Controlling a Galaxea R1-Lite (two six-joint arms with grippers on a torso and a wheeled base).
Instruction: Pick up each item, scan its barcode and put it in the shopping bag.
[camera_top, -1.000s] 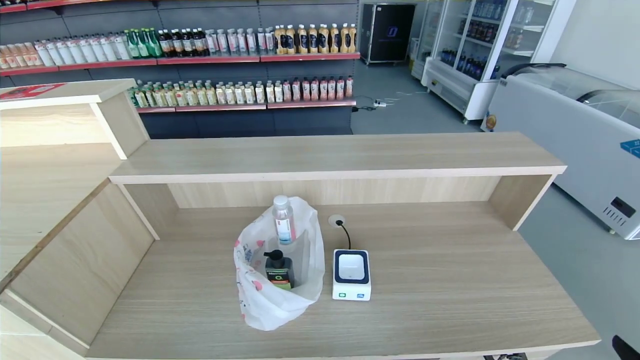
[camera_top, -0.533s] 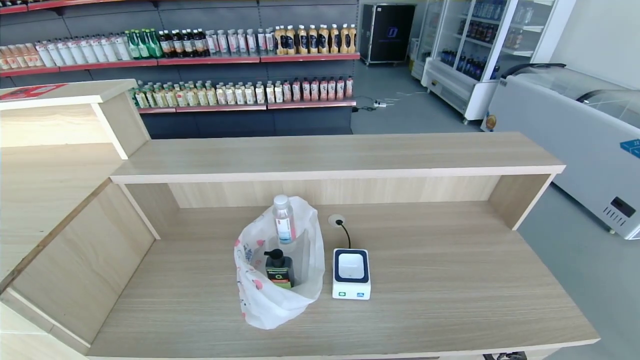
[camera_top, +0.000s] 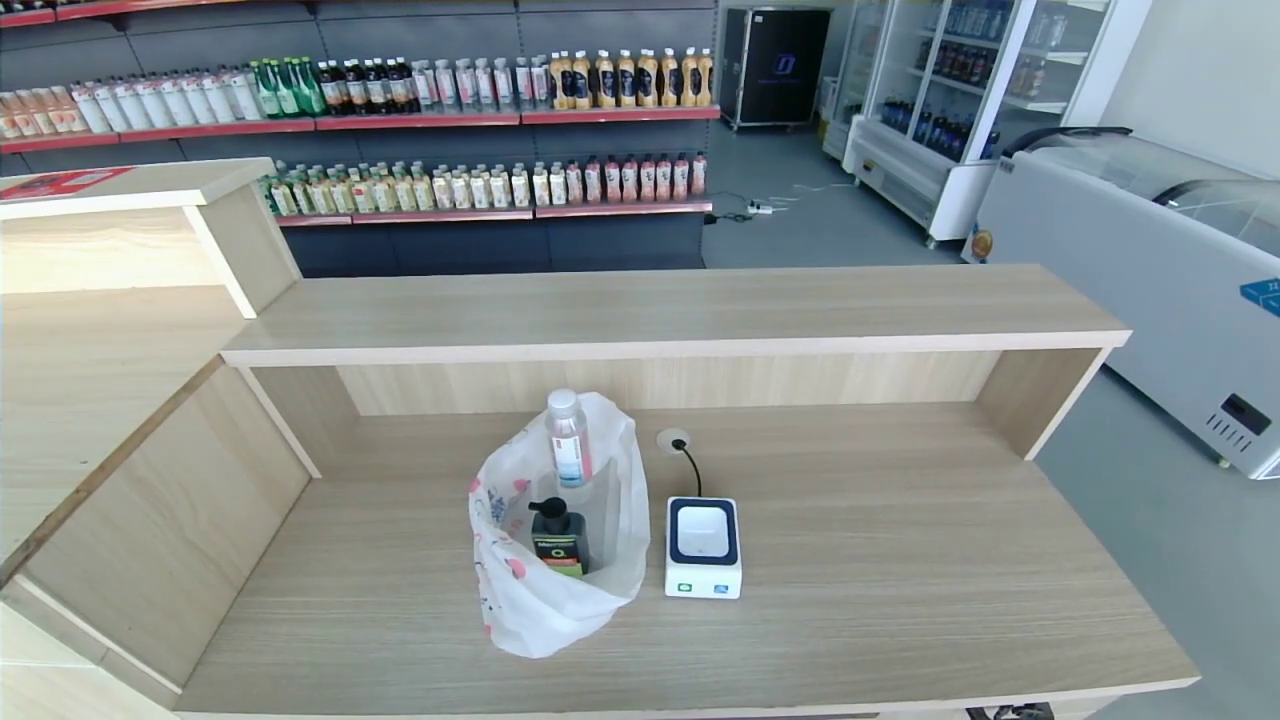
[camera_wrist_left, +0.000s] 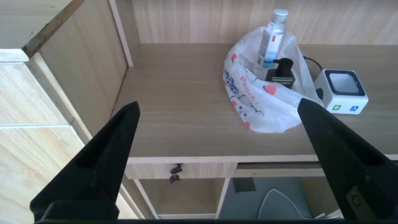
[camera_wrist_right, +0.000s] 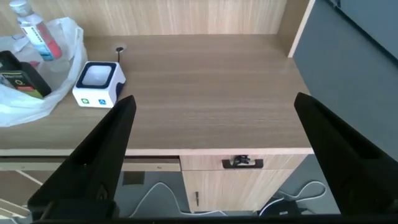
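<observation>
My left pincer (camera_wrist_left: 219, 107) is let go, its two fingers spread far apart, and it holds nothing. My right pincer (camera_wrist_right: 214, 98) is the same. Both hang out in front of the worktop (camera_top: 900, 580). The shopping bag (camera_top: 545, 600) sits on the worktop. A clear bottle (camera_top: 567, 440) and a dark pump bottle (camera_top: 558, 540) stand inside it. The white scanner (camera_top: 703, 548) is just beside the bag, on my right.
</observation>
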